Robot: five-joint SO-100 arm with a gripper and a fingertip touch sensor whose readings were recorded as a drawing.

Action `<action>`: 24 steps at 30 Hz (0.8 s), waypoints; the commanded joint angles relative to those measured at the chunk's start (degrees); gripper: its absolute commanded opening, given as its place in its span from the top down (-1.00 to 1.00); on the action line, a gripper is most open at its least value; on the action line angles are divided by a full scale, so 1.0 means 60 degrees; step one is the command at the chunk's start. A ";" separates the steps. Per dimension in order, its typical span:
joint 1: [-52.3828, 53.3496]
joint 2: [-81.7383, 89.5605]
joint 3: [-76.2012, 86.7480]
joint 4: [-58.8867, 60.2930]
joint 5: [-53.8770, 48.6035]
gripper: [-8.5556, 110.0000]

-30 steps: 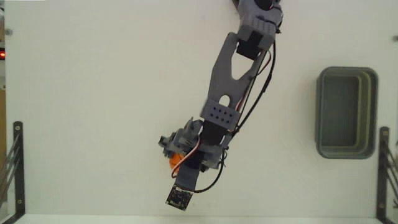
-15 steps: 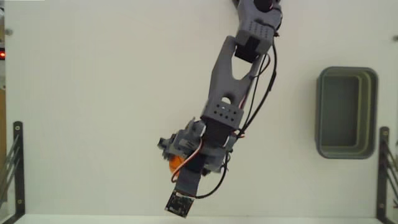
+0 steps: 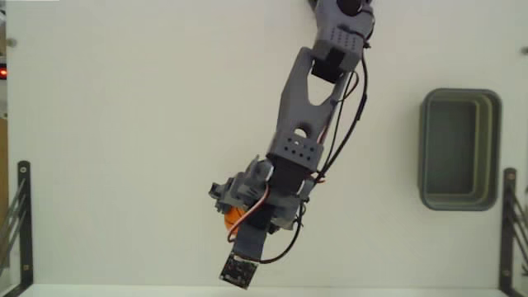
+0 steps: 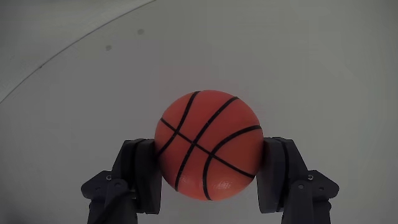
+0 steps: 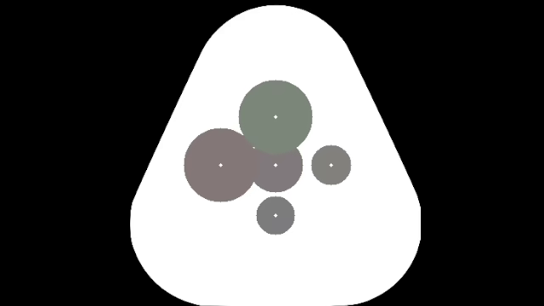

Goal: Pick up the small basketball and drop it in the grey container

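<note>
White tabletop [image 3: 124,124] is filling most of the fixed view, and everything else is best placed against the grey tub [image 3: 459,149], which is sitting open and empty near the right edge. The arm [image 3: 309,99] is reaching down from the top of that view, well to the left of the tub, with its wrist pointing toward the lower edge. Two black metal stands [image 3: 20,216] are standing at the lower corners, one just below the tub and one far to its left; neither is lying on the line between the arm and the tub, so I judge the path across to be open.

The gripper [image 4: 208,163] is clenching the ball [image 4: 209,145]: in the wrist view the two dark fingers [image 4: 140,171] are pressing against its left and right sides, gripping near its widest part, presumably so it cannot roll out. In the fixed view only a sliver of orange [image 3: 234,218] is showing beside the wrist, far left of the tub and lower. Whether the ball is touching the table cannot be told.
</note>
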 commanded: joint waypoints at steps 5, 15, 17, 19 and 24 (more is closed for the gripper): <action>-0.0400 0.0646 -0.0135 0.0020 0.0044 -0.61; -0.1452 0.1295 0.0533 0.0002 0.0044 -0.61; -0.1696 0.1446 0.0688 -0.0002 0.0044 -0.61; -0.1951 0.1603 0.0850 -0.0006 0.0044 -0.61; -0.2714 0.2073 0.1335 -0.0019 0.0044 -0.61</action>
